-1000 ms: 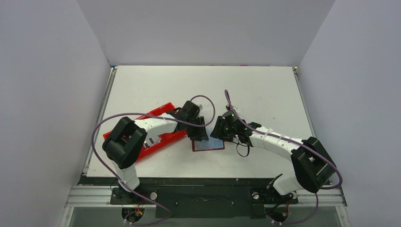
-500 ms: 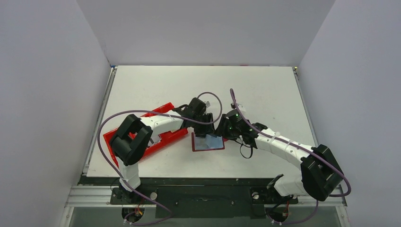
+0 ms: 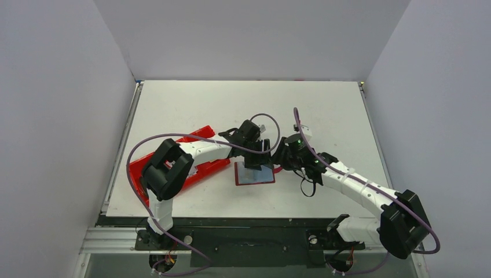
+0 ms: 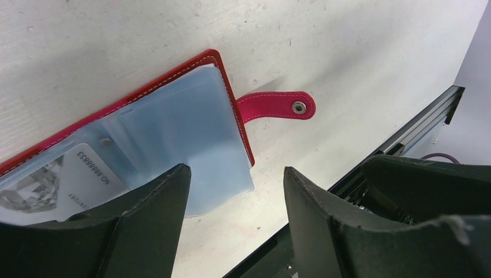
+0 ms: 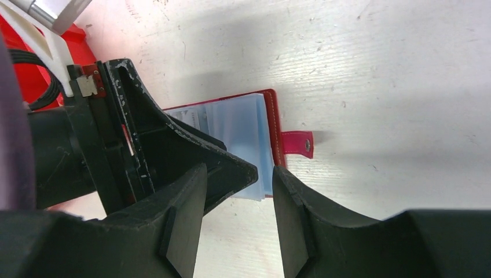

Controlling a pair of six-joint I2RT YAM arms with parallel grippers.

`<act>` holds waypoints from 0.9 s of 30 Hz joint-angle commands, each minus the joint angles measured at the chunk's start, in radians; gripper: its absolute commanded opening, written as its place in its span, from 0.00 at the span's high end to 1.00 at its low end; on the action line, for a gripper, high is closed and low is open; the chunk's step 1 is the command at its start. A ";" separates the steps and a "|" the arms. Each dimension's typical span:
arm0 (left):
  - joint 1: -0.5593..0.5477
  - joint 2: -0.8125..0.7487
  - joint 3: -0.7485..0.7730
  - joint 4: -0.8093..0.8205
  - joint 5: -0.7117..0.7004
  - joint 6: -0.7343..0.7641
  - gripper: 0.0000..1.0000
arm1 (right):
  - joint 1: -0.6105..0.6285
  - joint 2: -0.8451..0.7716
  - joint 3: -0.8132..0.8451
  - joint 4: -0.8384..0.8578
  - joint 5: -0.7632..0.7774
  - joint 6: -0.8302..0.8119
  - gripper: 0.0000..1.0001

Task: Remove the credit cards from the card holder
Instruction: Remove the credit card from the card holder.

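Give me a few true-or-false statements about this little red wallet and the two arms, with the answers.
1. The card holder lies open on the table. True.
2. The left fingers grip a card. False: they are spread apart, with nothing between them.
3. A card sits inside one clear pocket. True.
4. The strap tab is snapped shut. False: it lies unfastened, sticking out flat on the table.
5. The red tray is on the right arm's side. False: it lies on the left arm's side.
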 commanded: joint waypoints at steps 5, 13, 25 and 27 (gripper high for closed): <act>-0.011 0.010 0.053 0.021 0.018 0.007 0.41 | -0.021 -0.140 -0.030 -0.036 0.099 0.006 0.57; 0.037 -0.130 0.004 -0.093 -0.156 0.024 0.41 | -0.020 -0.115 -0.022 -0.018 0.043 -0.005 0.57; 0.156 -0.386 -0.250 -0.150 -0.238 0.040 0.44 | 0.136 0.173 0.167 0.038 -0.046 -0.042 0.60; 0.164 -0.406 -0.272 -0.155 -0.239 0.044 0.45 | 0.149 0.252 0.195 0.063 -0.090 -0.036 0.62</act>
